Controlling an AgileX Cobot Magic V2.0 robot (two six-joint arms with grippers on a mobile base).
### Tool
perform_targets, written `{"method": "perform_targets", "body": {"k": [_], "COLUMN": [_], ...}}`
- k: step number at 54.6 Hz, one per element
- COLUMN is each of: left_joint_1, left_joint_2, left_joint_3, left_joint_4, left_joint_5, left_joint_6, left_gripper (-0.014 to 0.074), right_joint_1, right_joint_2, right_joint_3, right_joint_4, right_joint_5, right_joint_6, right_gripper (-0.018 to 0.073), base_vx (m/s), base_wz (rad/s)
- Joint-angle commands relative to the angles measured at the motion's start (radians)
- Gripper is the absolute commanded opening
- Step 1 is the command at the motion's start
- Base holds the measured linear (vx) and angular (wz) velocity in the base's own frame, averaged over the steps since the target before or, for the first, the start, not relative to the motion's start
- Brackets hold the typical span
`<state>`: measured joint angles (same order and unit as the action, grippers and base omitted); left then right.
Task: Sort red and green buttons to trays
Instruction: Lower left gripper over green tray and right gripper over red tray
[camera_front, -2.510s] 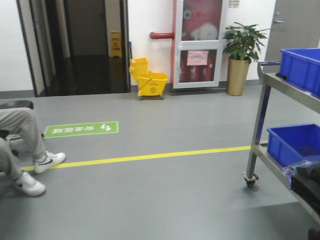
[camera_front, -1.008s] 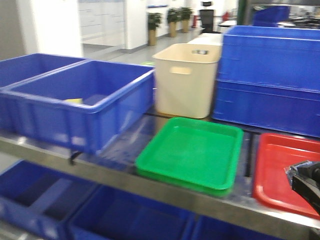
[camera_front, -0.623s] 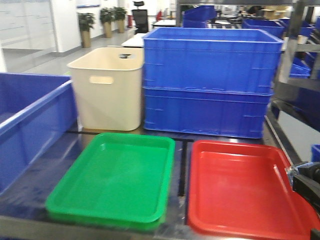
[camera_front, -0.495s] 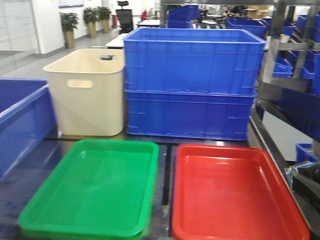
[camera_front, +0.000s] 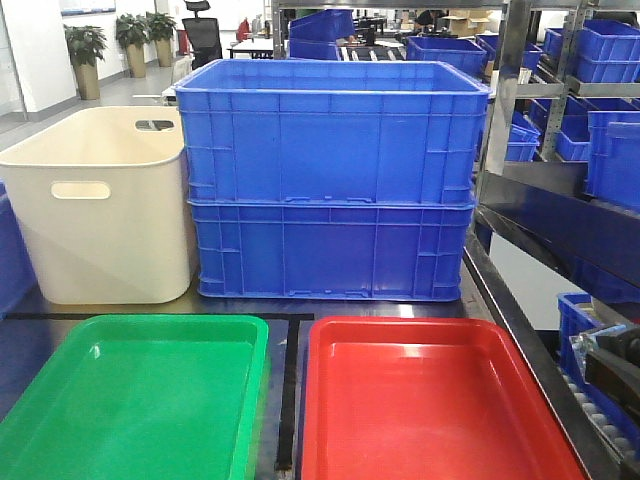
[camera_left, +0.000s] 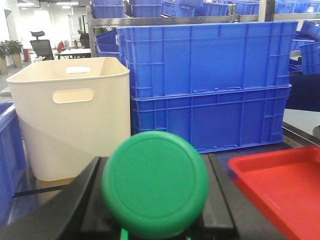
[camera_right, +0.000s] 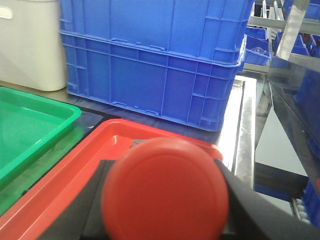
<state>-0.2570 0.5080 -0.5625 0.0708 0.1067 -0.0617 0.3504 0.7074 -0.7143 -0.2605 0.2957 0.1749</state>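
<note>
Green button (camera_left: 155, 184) is clamped by left jaws, red button (camera_right: 165, 189) by right jaws; judged light, hard, best held under the dome.

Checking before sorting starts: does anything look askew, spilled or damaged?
Nothing stands out: the glossy green plastic tray and red plastic tray lie flat, the stacked blue plastic crates sit square, the cream plastic tub stands upright.

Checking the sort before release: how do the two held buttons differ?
The green button sits in the left gripper, the red button in the right gripper. The green button faces the cream tub; the red button faces the red tray. Both show round caps.
</note>
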Motion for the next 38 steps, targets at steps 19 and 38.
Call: {"method": "perform_targets", "body": {"k": [19,38], "left_joint_1": [-0.007,-0.007], "left_joint_2": [0.0,0.0], "left_joint_3": [-0.035,-0.035], "left_joint_4": [0.001,0.001], "left_joint_5": [-0.093,-0.101], "left_joint_6": [-0.007,-0.007], "left_gripper": [-0.0006,-0.0006], "right_joint_1": [-0.003,-0.003], "right_joint_2": [-0.002,-0.002], "right_joint_3": [-0.032,-0.032], "right_joint_4": [-0.014,-0.014], "right_joint_5": [-0.087,-0.09], "right_joint_6": [-0.007,-0.007], "right_gripper": [-0.0009,-0.0009], "base_vx": [0.09,0.02], "base_wz": [0.0,-0.01]}}
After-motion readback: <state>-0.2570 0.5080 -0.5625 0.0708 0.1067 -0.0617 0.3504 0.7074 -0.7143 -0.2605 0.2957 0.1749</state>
